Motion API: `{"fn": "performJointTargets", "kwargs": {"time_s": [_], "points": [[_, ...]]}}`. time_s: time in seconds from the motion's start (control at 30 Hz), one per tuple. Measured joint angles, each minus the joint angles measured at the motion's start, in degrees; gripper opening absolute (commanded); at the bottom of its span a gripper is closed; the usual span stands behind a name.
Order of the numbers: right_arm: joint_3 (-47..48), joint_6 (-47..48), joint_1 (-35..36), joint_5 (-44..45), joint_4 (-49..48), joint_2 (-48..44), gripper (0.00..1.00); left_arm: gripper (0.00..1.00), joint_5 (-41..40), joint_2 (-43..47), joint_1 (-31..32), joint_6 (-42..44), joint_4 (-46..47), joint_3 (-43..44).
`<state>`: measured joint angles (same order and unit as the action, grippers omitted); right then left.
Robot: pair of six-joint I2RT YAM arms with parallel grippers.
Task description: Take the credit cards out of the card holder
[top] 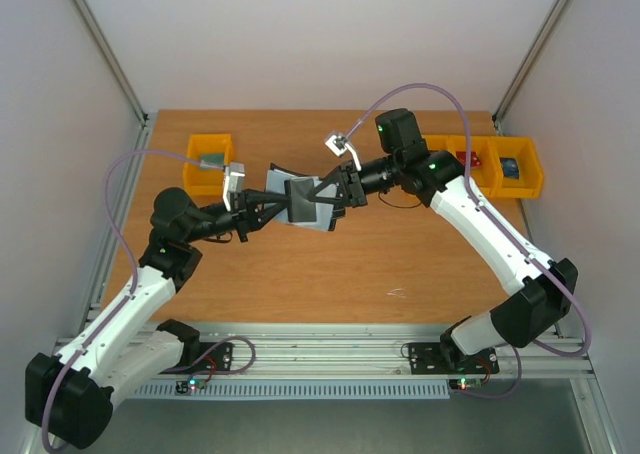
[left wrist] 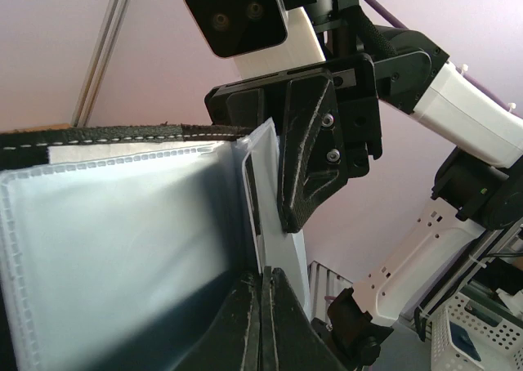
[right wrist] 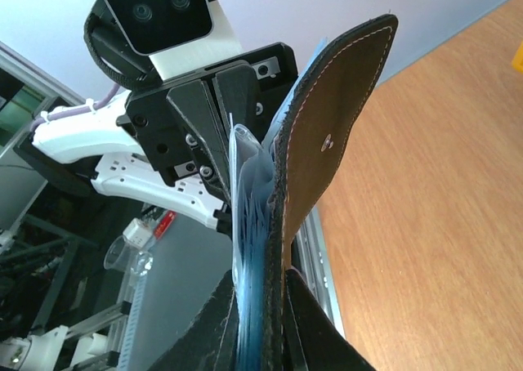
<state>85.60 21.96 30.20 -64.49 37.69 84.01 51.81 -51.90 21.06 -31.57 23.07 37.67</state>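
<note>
While both grippers meet in the air, the left gripper (top: 283, 207) is squeezed tight on a thin pale pocket sheet of the card holder (top: 303, 202). The right gripper (top: 328, 198) is pinched closed on the other side of the same holder, on its black flap and blue pockets. The holder hangs open between them, above the middle of the worktop (top: 400, 264), a bit nearer the far edge. I cannot tell if any credit cards are inside. Yellow bins (top: 211, 160) sit along the far edge.
</note>
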Motion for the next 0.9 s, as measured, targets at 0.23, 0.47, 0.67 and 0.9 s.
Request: {"fn": "performJointTargets", "kwargs": {"time_s": [0.23,0.47,0.67,0.9], "points": [[-0.7,-1.6,-1.8,-1.3,-0.8,0.2,0.11,0.00,0.1,0.4,-2.1,0.5,0.2,-0.6],[-0.8,-3.0,-3.8,-2.3,-0.8,0.2,0.01,0.00,-1.3,0.6,-3.2,0.1,0.4,-0.9],[-1.4,-2.9,-5.4,-0.8,0.5,0.2,0.01,0.00,-3.7,1.8,-4.9,1.9,-2.1,-0.9],[-5.9,-4.9,-9.1,1.4,2.8,4.3,0.01,0.00,-11.1,3.5,-7.4,14.3,-8.3,-0.9]]}}
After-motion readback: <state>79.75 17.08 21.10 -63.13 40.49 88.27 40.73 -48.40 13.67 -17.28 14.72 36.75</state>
